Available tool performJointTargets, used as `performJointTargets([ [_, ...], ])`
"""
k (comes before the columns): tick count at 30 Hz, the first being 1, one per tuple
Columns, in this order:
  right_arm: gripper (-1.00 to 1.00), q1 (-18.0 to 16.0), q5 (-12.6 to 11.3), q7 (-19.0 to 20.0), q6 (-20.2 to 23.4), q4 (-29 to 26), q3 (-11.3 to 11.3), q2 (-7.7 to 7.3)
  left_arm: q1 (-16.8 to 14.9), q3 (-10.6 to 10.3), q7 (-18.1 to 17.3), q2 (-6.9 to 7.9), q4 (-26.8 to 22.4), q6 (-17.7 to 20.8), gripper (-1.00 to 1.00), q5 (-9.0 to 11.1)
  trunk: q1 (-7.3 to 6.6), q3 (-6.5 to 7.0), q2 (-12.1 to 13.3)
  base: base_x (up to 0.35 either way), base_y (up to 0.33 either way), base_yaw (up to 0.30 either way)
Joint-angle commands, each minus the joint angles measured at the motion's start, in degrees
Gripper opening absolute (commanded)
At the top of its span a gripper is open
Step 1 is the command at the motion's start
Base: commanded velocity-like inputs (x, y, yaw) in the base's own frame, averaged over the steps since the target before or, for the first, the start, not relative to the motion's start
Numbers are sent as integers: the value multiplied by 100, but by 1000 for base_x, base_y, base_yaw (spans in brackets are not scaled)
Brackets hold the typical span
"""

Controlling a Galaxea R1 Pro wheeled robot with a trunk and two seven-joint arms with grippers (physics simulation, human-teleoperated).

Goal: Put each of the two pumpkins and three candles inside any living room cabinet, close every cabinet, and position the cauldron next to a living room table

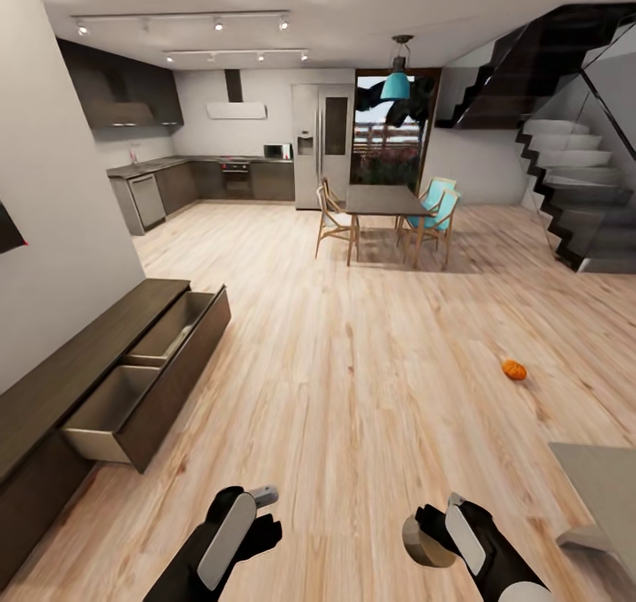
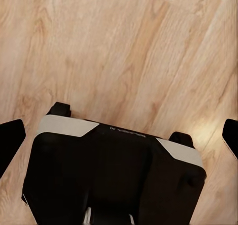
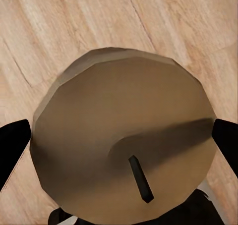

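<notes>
Wood floor, head view: one pumpkin (image 1: 514,369) lies far right; cabinet (image 1: 132,381) at left, two drawers pulled out.
Left wrist view: left gripper (image 2: 119,136) fingers spread, nothing between.
Right wrist view: right gripper (image 3: 121,145) clamped on candle (image 3: 124,136).

A short line of small pale lettering runs along the black housing (image 2: 124,155) of the robot's body in the left wrist view, too blurred to read; no other text, number or sign is legible
</notes>
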Motion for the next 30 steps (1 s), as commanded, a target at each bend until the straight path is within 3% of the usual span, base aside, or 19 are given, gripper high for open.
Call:
performJointTargets([
  [1,-100,-4,-58,-43,17,-12,-4,0,-5,-10,60,-8,-8,4,100,56,7,-12,-12,350,0,0],
  [30,-100,-4,-54,-50,-10,30,-7,-8,-5,-18,60,-43,-6,3,100,56,7,-12,-12,350,0,0],
])
